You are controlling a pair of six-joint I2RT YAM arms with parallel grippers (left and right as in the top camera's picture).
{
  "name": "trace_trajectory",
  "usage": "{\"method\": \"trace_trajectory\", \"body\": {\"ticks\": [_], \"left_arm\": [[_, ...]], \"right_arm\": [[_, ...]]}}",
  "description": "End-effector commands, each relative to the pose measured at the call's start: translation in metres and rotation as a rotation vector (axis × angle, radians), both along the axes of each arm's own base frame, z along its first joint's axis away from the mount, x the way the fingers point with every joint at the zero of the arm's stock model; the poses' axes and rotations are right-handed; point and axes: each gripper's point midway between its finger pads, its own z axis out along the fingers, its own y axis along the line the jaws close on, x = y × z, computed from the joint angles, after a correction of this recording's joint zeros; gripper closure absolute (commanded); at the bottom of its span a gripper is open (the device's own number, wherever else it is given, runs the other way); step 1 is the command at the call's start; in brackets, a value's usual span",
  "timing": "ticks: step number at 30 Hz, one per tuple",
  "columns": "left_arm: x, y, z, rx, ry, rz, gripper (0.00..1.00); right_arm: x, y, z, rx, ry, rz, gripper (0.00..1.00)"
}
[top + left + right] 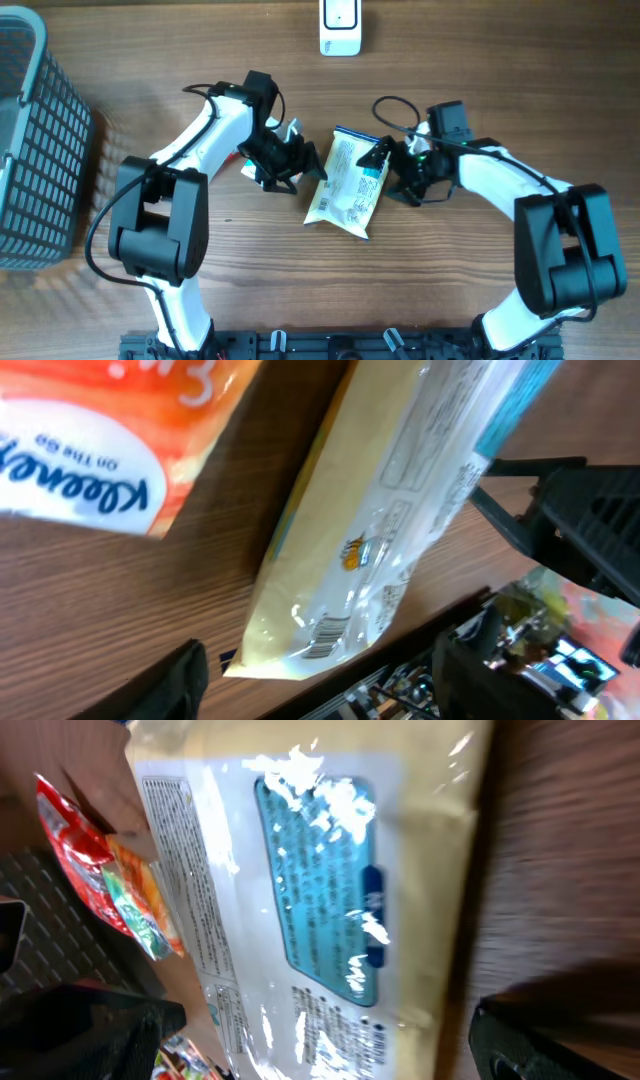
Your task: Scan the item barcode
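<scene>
The snack packet lay flat on the worktop between the two arms, with its printed back face up. Its long axis ran far to near with a slight tilt: the blue-trimmed end pointed away and leaned toward the right arm, while the near end leaned toward the left. The barcode sat on the upper face close to that near end. The left hand stood just beside the packet's left edge with its fingers apart and holding nothing. The right hand was at the opposite edge, fingers spread wide and also empty. The white device at the far edge, probably the scanner, was well apart from the packet. By that showing the scan looked not yet begun — grasping, lifting and presenting the barcode all remained.
</scene>
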Motion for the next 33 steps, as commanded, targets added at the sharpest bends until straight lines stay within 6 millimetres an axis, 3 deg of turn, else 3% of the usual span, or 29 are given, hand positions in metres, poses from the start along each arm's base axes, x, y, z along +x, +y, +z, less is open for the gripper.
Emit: {"method": "trace_trajectory", "body": {"ticks": [1,5,12,18,26,29,31,33], "left_arm": [[-0.009,0.012,-0.009,0.127,-0.024,-0.066,0.36],[-0.016,0.016,-0.014,0.140,0.001,-0.063,0.36],[-0.034,0.021,-0.026,0.157,0.053,-0.069,0.34],[-0.038,0.022,-0.045,0.167,0.059,-0.021,0.35],[-0.045,0.024,-0.058,0.171,0.066,-0.007,0.41],[-0.044,0.024,-0.059,0.169,0.059,-0.006,0.43],[-0.043,0.023,-0.059,0.168,0.057,-0.006,0.43],[-0.043,0.024,-0.059,0.168,0.057,-0.006,0.44]], "right_arm": [[-0.021,-0.004,-0.040,-0.135,0.098,-0.030,0.00],[-0.022,0.004,-0.043,-0.166,0.108,-0.058,0.00],[-0.019,0.000,-0.050,-0.217,0.122,-0.120,0.02],[-0.024,0.002,-0.067,-0.211,0.188,-0.146,0.39],[-0.022,0.006,-0.068,-0.188,0.180,-0.132,0.58],[-0.021,0.011,-0.065,-0.160,0.147,-0.083,0.76],[-0.018,0.016,-0.062,-0.135,0.112,-0.051,0.77],[-0.014,0.021,-0.057,-0.105,0.060,-0.006,0.65]]}}
